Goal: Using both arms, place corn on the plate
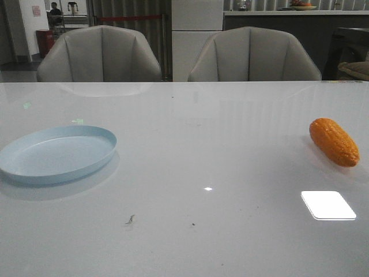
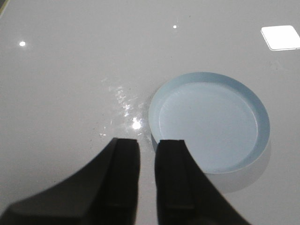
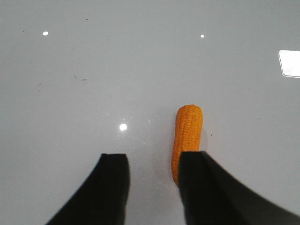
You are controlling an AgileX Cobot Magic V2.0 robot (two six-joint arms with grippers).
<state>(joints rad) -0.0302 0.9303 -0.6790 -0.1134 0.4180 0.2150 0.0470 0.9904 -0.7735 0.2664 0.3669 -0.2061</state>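
Orange corn [image 3: 187, 136] partly behind right end effector [image 3: 152, 180] finger.

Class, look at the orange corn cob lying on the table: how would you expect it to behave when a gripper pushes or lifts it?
The corn is rounded with tapered ends and lies on its side on a glossy table, so a sideways nudge would probably roll it. Its shiny, bumpy surface looks like rigid plastic, likely stiff and light. The taper may let it slip unless gripped mid-body.

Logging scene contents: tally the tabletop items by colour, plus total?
Orange: 1, the corn
Pale blue: 1, the plate
Total: 2
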